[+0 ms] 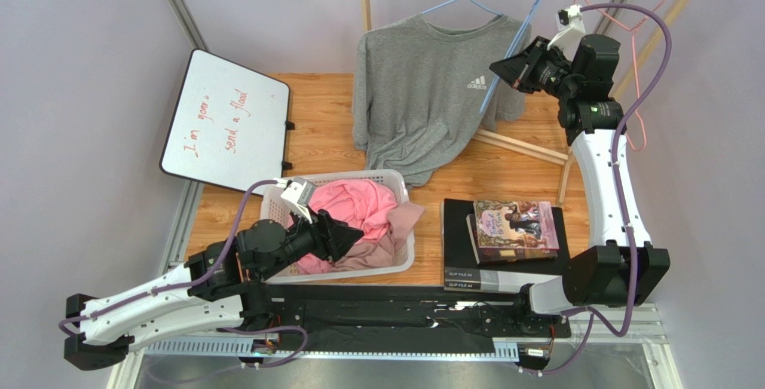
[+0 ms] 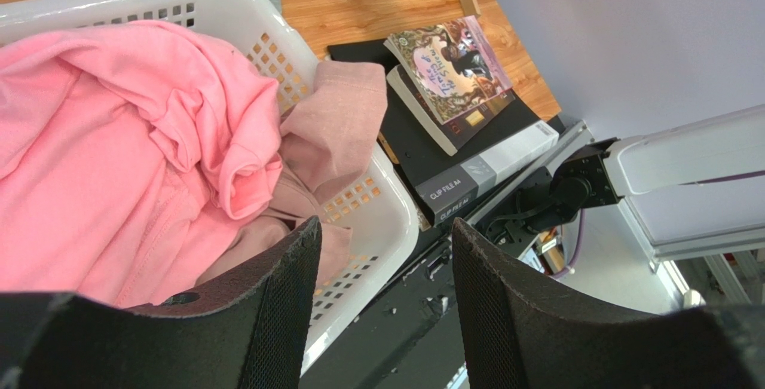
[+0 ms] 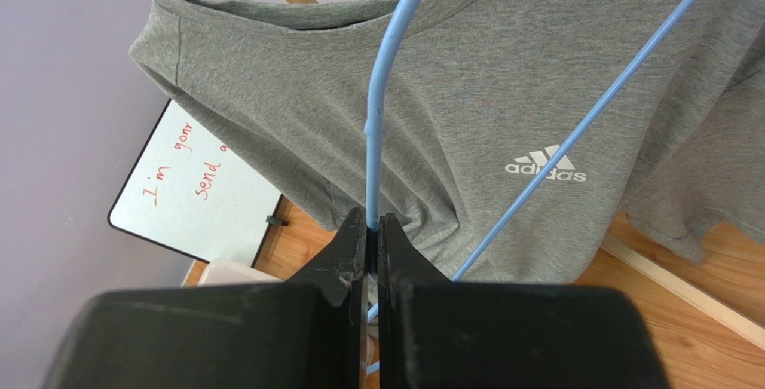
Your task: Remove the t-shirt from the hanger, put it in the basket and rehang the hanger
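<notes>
The wooden counter (image 1: pixel 314 129) carried a whiteboard (image 1: pixel 229 125) at ten o'clock, overhanging its edge, a white basket (image 1: pixel 408 250) at seven o'clock, and a black file box (image 1: pixel 503 277) at five o'clock, near the basket. A wooden rack's foot rail (image 1: pixel 521 145) crossed the boards at two o'clock

Left gripper (image 2: pixel 384 228), jaws apart, over white basket (image 2: pixel 224 4) of pink clothes (image 2: pixel 117 156).
</notes>
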Controlling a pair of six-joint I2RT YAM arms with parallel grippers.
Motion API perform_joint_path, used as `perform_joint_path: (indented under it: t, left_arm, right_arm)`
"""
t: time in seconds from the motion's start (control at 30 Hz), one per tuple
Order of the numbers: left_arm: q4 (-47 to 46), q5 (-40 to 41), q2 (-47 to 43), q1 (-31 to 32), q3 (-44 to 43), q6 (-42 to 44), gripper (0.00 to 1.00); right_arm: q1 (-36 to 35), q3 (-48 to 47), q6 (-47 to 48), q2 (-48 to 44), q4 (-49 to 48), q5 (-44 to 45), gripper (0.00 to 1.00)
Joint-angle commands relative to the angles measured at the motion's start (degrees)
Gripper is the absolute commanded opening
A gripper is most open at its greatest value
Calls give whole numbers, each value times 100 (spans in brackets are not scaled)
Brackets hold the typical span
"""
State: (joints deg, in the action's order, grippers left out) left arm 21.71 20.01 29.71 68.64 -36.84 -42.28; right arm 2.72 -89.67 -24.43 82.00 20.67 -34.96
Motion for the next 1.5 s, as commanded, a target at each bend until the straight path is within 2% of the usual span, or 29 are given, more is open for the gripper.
perform_joint_path:
  t: [0.0, 0.17, 0.33, 0.83, 1.47]
  left_arm:
    - [-27, 29, 52, 18, -245, 71, 61]
    - [-62, 12, 105, 9, -253, 54, 61]
    - [-89, -59, 157, 9, -227, 10, 61]
    - [17, -67, 34, 9, -174, -43, 61]
    - [35, -59, -9, 9, -131, -70, 61]
  right_arm:
    - [27, -297, 105, -78, -238, -204, 0]
    - [27, 107, 78, -438, -414, -187, 0]
    - [27, -7, 236, -535, -177, -29, 0]
    - [202, -560, -185, 71, -72, 86, 0]
    - [413, -473, -809, 212, 157, 218, 0]
